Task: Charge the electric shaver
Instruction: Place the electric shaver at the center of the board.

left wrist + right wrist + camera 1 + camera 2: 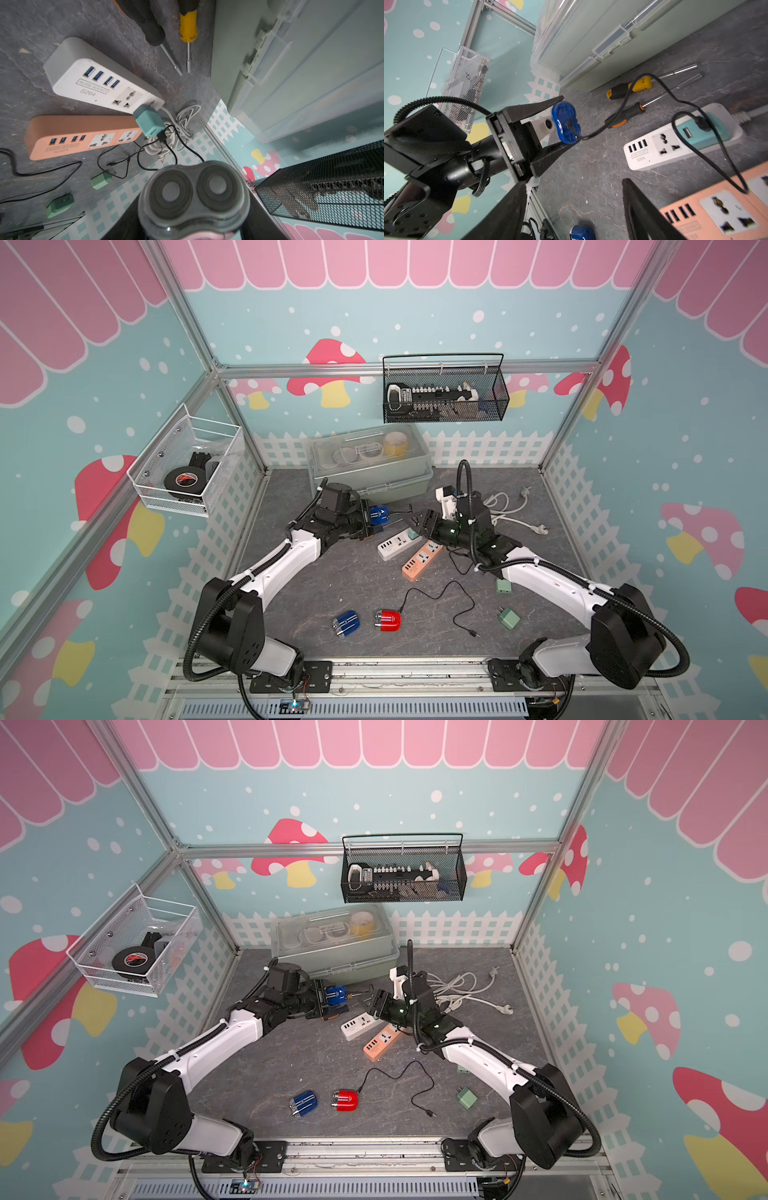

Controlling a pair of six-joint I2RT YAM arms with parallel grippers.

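Observation:
My left gripper (376, 519) is shut on a blue electric shaver (379, 514), held off the table near the storage box. In the right wrist view the shaver (566, 122) sits between the left gripper's fingers (542, 106), and a black cable (623, 104) runs from its base to a teal adapter (708, 126). The adapter sits in the white power strip (675, 145). The left wrist view shows the shaver's two round heads (194, 193) close up. My right gripper (417, 521) hovers over the strips, open and empty, its fingers (639, 207) wide apart.
An orange power strip (422, 560) lies beside the white one (397, 543). Two screwdrivers (629, 89) lie by the storage box (370, 460). A blue shaver (346, 624), a red shaver (387, 620) with a cable, two green adapters (509, 618) and white cords (507, 506) lie around.

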